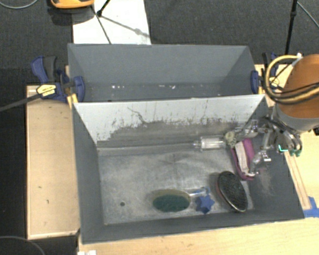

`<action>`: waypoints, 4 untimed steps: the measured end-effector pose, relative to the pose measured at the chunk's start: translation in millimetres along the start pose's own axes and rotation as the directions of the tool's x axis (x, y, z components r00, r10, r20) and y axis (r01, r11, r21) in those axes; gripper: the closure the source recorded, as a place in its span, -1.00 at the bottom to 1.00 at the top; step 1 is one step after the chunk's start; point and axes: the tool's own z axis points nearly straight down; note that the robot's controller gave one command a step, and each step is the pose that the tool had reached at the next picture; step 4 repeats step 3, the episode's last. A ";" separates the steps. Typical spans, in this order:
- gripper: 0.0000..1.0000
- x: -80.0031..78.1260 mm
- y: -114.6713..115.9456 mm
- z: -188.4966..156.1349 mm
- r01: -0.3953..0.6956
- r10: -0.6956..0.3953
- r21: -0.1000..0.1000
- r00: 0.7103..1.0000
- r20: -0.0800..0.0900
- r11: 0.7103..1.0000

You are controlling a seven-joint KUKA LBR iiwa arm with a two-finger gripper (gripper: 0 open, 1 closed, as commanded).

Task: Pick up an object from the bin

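From my station I see the gripper [254, 151] low in the right part of the bin [148, 119], near the right wall, with the arm's orange cover [308, 86] and its looped cables [277, 78] behind it over the rim. Directly at its metal tip lies a purple, elongated plastic thing [241, 157], running roughly from the back toward the front of the bin. It sits at the left side of the tip and overlaps it in my view. I cannot tell whether the fingers are spread, pressed together or pinching it, as the metal parts merge there.

Just in front of the purple thing lies a black oval brush head [232, 191]. A clear small tube [210, 144] lies to the gripper's left by the back wall. Well apart, toward the front middle, rests a dark green oval [170, 202], with a blue piece [205, 203] just beside it.
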 end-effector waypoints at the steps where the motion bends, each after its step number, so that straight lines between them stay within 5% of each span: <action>1: -1.00 75.8 34.0 74.7 0.068 -0.069 -0.004 0.998 -0.011 0.998; 2: 1.00 71.4 32.3 70.5 0.074 -0.074 0.000 0.997 -0.001 0.997; 3: 1.00 47.5 34.7 -52.3 0.398 -0.398 0.002 0.917 0.004 0.917; 4: 1.00 47.5 34.7 -52.3 0.398 -0.398 0.002 0.917 0.004 0.917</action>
